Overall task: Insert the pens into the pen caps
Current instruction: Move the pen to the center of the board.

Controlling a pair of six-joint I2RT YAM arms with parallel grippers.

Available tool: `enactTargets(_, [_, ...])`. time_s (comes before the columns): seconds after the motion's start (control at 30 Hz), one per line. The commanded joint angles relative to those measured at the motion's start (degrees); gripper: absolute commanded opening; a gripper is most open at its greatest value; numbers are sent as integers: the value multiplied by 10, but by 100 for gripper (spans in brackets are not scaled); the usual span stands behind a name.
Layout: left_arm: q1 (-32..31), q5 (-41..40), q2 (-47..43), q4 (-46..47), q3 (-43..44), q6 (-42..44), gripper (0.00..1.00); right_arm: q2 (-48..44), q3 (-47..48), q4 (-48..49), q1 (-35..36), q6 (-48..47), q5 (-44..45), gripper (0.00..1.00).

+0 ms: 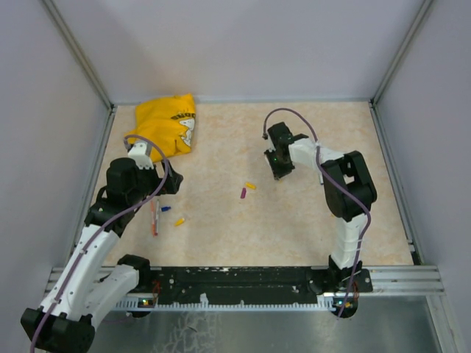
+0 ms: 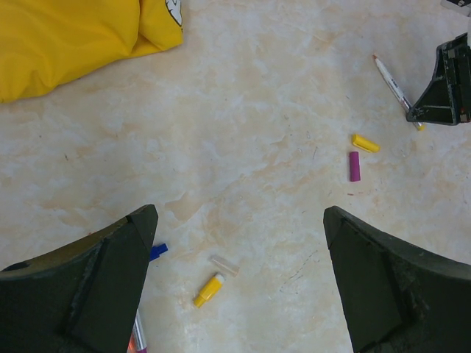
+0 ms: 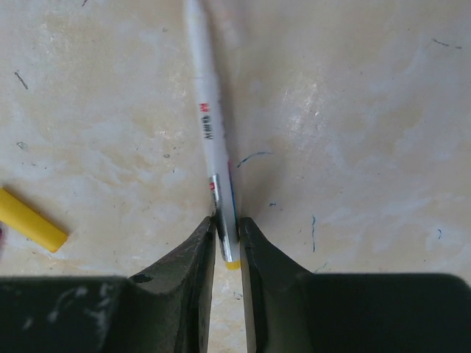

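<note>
While the left end effector (image 2: 239, 220) hung over the tabletop (image 2: 257, 88) with its jaws spread wide and nothing between them, the right end effector (image 3: 227, 235) gripped a white pen (image 3: 210, 125) at its yellow-tipped end, one finger pressed against each side. The pen lay flat on the tabletop, pointing away from the fingers. A yellow pen cap (image 2: 365, 143) and a purple pen cap (image 2: 355, 166) lay close together just beside it. A second yellow pen cap (image 2: 209, 290) and a blue pen cap (image 2: 157, 251) lay near the left fingers, well apart from the yellow cloth (image 2: 66, 37).
</note>
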Motion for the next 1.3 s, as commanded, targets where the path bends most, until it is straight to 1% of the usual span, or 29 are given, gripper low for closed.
enactTargets(0.0, [4,8,-10,21,-3,8,99,14,11,-14,13,-2,-7,18])
enactTargets(0.13, [4,8,-11,21,-3,8,99,4,8,-2,27,-16,-5,14])
enactTargets(0.4, [5,1,-13,19,-4,6,99,-23,9,13,62,-56,-35,11])
enactTargets(0.57, [4,-3,-12,17,-4,5,99,-54,11,38,65,-45,-64,11])
enactTargets(0.67, [4,-3,-11,17,-3,5,99,-57,25,35,66,-39,-61,11])
enactTargets(0.7, [4,-3,-11,17,-2,5,99,-55,32,33,66,-38,-56,13])
enactTargets(0.77, [4,-4,-12,17,-2,5,99,-46,44,25,66,-39,-39,33])
enactTargets(0.8, [4,-4,-12,16,-2,5,99,-40,50,21,65,-41,-27,41])
enactTargets(0.83, [4,-4,-12,16,-2,5,99,-36,54,17,65,-43,-15,46])
enactTargets(0.9, [4,-4,-12,16,-3,5,99,-33,66,20,61,-47,3,51])
enactTargets(0.97, [4,-5,-12,16,-2,5,99,-30,87,23,44,-46,16,55])
enactTargets(1.03, [4,-5,-11,16,-2,5,99,-23,120,27,13,-33,11,55])
enactTargets(1.17, [4,-7,-9,15,-3,6,99,13,200,41,-81,14,20,54])
enactTargets(1.27, [4,-7,-6,14,-2,5,99,57,266,49,-134,35,21,54])
